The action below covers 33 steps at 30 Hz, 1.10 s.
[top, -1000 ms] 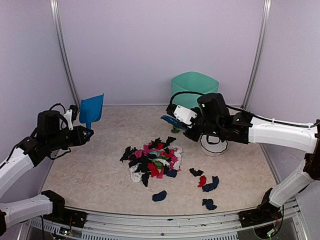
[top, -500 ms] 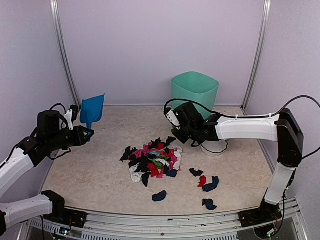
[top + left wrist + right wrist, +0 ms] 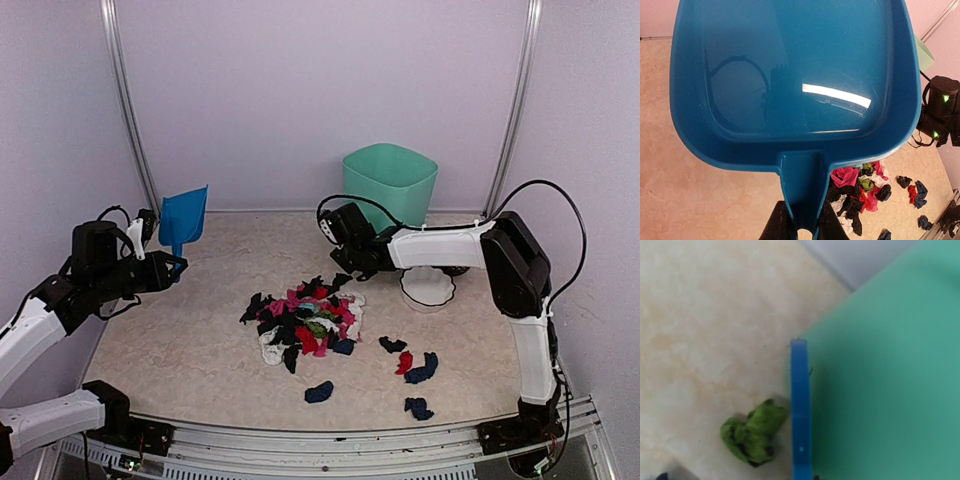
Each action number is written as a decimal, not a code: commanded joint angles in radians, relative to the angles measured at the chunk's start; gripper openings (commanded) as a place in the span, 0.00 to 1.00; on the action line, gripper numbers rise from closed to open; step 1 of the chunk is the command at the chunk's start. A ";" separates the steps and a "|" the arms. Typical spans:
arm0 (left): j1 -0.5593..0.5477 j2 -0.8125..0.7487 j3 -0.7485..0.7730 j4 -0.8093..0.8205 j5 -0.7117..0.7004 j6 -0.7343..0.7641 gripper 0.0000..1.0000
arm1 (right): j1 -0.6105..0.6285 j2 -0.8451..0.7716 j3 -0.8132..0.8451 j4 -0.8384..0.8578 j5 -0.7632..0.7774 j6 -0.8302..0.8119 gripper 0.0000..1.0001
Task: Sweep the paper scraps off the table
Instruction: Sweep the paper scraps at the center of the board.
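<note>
Dustpan [image 3: 790, 75] is pinched at its handle by the left pincer [image 3: 804, 226]. The right pincer [image 3: 352, 255] is pressed together on the blue brush [image 3: 800, 410].

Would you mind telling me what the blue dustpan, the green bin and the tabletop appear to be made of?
The dustpan looks like glossy moulded plastic: a bright glare streak and reflections show in its pan. The bin seems matte plastic, evenly coloured, without glare. The table looks like dull marbled laminate or stone; which is unclear.
</note>
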 commanded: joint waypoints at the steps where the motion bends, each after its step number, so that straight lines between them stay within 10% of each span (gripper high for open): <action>1: 0.007 -0.016 -0.007 0.026 0.007 -0.001 0.00 | -0.007 0.077 0.049 0.001 -0.029 -0.026 0.00; 20: 0.010 -0.005 -0.007 0.031 0.029 0.000 0.00 | 0.086 -0.286 -0.111 -0.236 -0.509 0.096 0.00; 33: 0.010 -0.006 -0.012 0.042 0.073 0.000 0.00 | 0.124 -0.601 -0.112 -0.534 -0.301 0.318 0.00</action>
